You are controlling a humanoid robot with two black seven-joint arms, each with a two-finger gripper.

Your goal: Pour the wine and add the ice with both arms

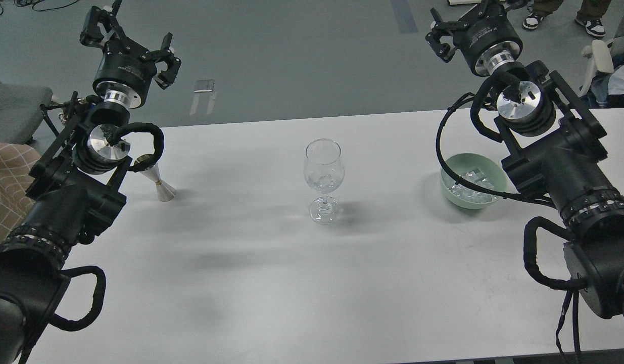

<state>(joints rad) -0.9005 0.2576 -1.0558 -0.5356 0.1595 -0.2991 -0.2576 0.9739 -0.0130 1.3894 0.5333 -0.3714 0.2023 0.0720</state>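
Single head view, looking forward and down from above the near edge of the flat white table (291, 283). Close enough to fill most of the frame with tabletop; grey floor (291, 50) beyond at 12 o'clock. Bulky black left arm (64, 202) entering at 8 o'clock, matching right arm (569, 177) at 4 o'clock.

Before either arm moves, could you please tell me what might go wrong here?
The wine glass stands tall on a thin stem in the open, so a sweeping arm could topple it. The ice sits in a green bowl right beside the right arm's cable, which might snag or drag the bowl. The silver cup is partly hidden behind the left arm.
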